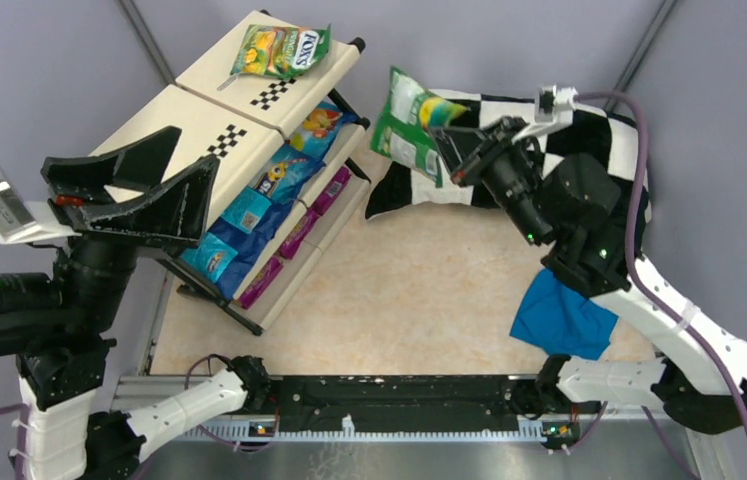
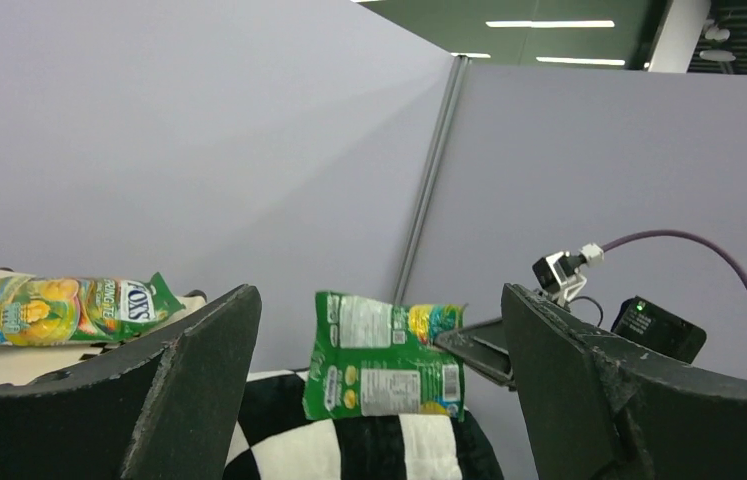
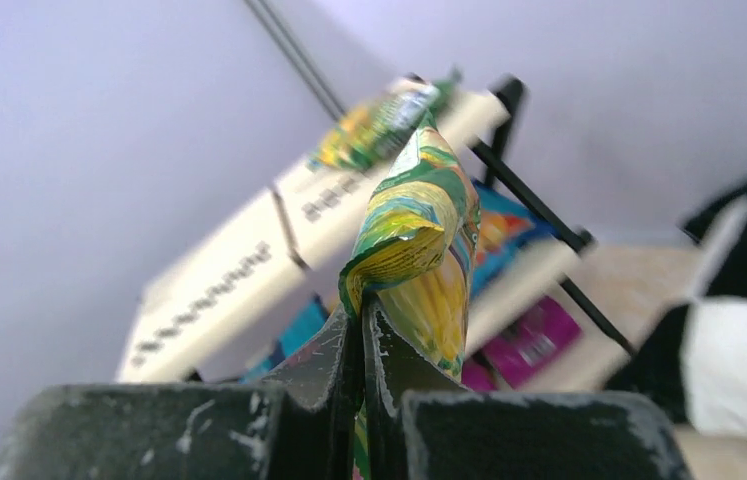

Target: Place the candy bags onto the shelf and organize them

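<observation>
My right gripper [image 1: 446, 150] is shut on one edge of a green-white candy bag [image 1: 407, 122], which hangs in the air above the pillow's left end, right of the shelf [image 1: 204, 120]. In the right wrist view the jaws [image 3: 361, 312] pinch the bag's crumpled yellow-green edge [image 3: 419, 225]. A FOX'S bag [image 1: 281, 50] lies on the shelf's top tier. Several blue bags [image 1: 259, 200] fill the middle tier and magenta bags [image 1: 301, 232] the lowest. My left gripper [image 1: 198, 146] is open and empty above the shelf's left half. Between its fingers the left wrist view shows the held bag [image 2: 384, 355].
A black-and-white checkered pillow [image 1: 589, 140] lies at the back right under my right arm. A plain blue cloth [image 1: 561, 315] sits on the beige table [image 1: 419, 280] near the right arm's base. Grey partition walls close the back and sides.
</observation>
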You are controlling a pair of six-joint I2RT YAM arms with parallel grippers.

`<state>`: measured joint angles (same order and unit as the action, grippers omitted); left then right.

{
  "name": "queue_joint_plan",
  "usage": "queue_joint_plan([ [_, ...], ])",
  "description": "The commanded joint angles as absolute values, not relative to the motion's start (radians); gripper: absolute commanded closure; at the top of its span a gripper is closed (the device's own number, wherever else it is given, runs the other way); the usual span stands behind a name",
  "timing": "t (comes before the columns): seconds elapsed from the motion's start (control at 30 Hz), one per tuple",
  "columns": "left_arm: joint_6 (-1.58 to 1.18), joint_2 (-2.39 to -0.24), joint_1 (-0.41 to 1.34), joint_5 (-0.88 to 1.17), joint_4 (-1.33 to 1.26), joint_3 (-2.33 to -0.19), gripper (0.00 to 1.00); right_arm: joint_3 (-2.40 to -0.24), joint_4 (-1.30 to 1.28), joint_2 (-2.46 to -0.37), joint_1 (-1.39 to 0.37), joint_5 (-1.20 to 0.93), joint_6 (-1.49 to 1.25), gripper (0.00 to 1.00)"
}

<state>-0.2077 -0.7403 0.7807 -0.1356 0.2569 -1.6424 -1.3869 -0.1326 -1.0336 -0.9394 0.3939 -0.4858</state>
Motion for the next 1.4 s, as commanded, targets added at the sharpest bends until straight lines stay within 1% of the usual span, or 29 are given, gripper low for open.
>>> queue_joint_plan([
  [0.0, -0.191, -0.741, 0.782, -0.152, 0.212, -1.659, 0.04, -1.589, 0.025, -1.193, -0.934, 0.270, -0.546, 1.00],
  [0.13, -0.207, -0.753, 0.782, -0.160, 0.284, -1.722, 0.03, -1.724, 0.125, -1.342, -0.934, 0.181, -0.690, 1.00],
  [0.37, -0.234, -0.719, 0.783, -0.187, 0.303, -1.697, 0.03, -1.896, 0.246, -1.554, -0.936, 0.099, -0.988, 1.00],
  [0.57, -0.257, -0.713, 0.782, -0.179, 0.306, -1.687, 0.03, -2.000, 0.192, -1.705, -0.955, 0.178, -1.272, 1.00],
  [0.63, -0.261, -0.710, 0.783, -0.178, 0.305, -1.685, 0.03, -2.054, 0.162, -1.758, -0.979, 0.218, -1.320, 1.00],
  [0.8, -0.275, -0.703, 0.782, -0.180, 0.311, -1.673, 0.03, -2.349, 0.017, -1.954, -1.031, 0.290, -1.379, 1.00],
  [0.9, -0.282, -0.699, 0.782, -0.185, 0.316, -1.671, 0.03, -2.449, -0.055, -2.020, -1.061, 0.390, -1.380, 1.00],
  [1.07, -0.284, -0.693, 0.782, -0.192, 0.323, -1.674, 0.03, -2.377, -0.010, -2.001, -1.090, 0.488, -1.415, 1.00],
  [1.2, -0.285, -0.692, 0.782, -0.197, 0.334, -1.675, 0.03, -2.357, -0.039, -1.992, -1.095, 0.477, -1.430, 1.00],
  [1.37, -0.300, -0.690, 0.782, -0.218, 0.348, -1.674, 0.03, -2.199, 0.048, -1.916, -1.106, 0.548, -1.389, 1.00],
])
